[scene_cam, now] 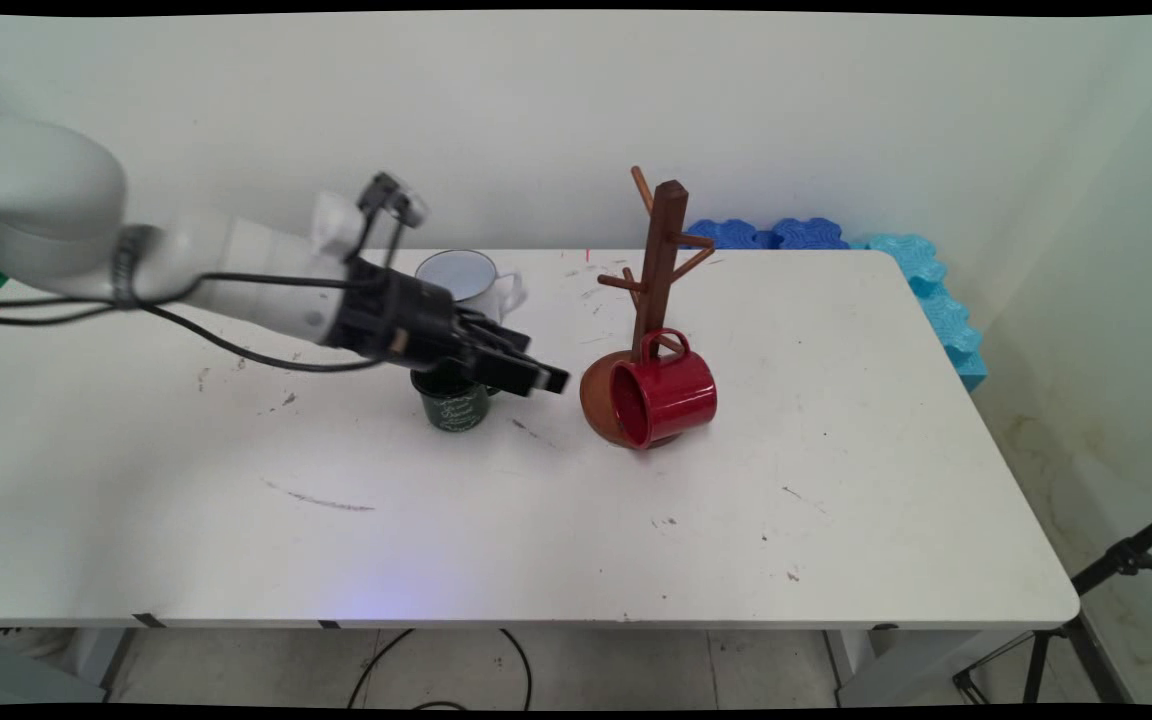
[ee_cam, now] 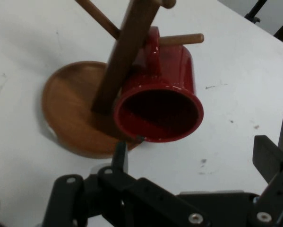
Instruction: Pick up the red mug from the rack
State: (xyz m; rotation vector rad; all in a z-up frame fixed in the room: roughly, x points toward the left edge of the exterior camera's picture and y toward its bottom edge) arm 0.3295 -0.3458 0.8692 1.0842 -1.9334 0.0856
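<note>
Tool (scene_cam: 536, 374) spread wide and empty, just left of red mug (scene_cam: 663, 397) seemingly hung on wooden mug tree (scene_cam: 658, 262), green mug (scene_cam: 453, 401) beneath, white tabletop (scene_cam: 836, 480)

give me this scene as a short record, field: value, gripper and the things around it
gripper: open, empty, low over the table, pointing at the red mug
red mug: on its side, hung by its handle on a low peg of the mug tree, mouth toward the gripper
mug tree: wooden, upright on a round base
green mug: upright, under the gripper
white mug: upright, behind the arm
table: white, scuffed
</note>
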